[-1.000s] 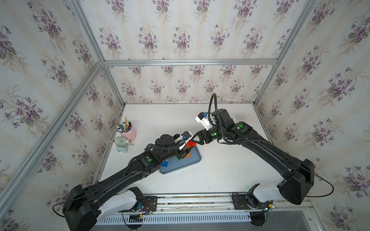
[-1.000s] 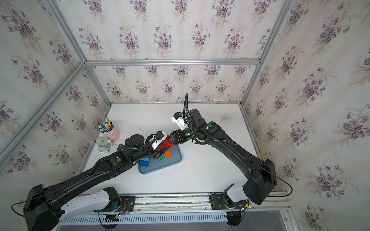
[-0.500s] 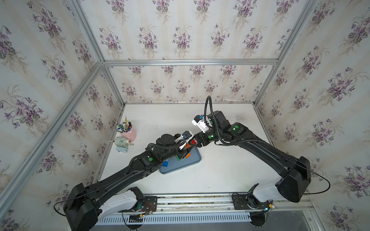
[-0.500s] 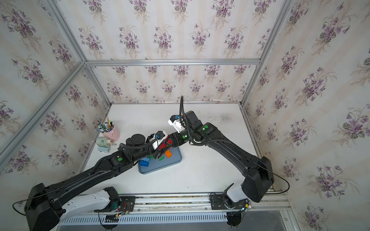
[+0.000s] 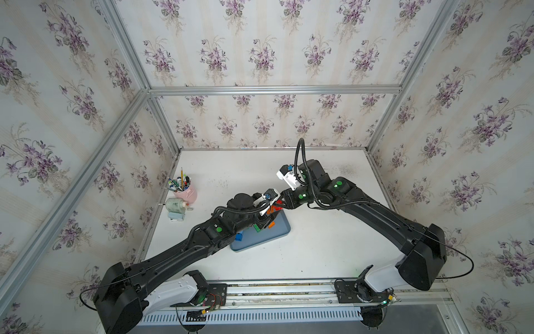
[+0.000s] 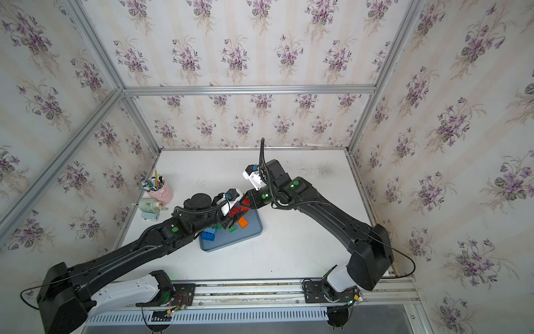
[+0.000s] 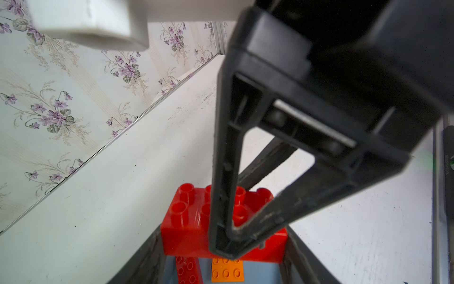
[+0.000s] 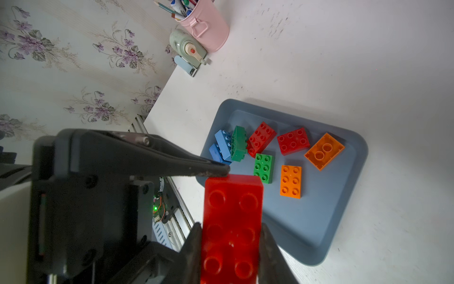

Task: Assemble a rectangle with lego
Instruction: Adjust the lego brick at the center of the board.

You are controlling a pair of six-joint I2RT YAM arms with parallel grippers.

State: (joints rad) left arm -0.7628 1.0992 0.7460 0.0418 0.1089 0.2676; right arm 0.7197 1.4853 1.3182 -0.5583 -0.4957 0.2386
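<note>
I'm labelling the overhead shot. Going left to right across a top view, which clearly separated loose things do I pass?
In order: pink pen cup → blue brick → orange brick. The others overlap.

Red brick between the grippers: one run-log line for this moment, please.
phase: handover | red brick: aloft, in both grippers | left gripper: shut on its ends | right gripper: shut on its long sides | other bricks: loose in tray

R gripper (image 5: 279, 203) sits closer to the L arm (image 5: 202, 237) than 1 s ago, further in over the far corner of the tray (image 5: 268, 238). Its jaws, apart then, now clamp the long sides of the red brick (image 8: 232, 221). R forearm shifts w/ it.
</note>
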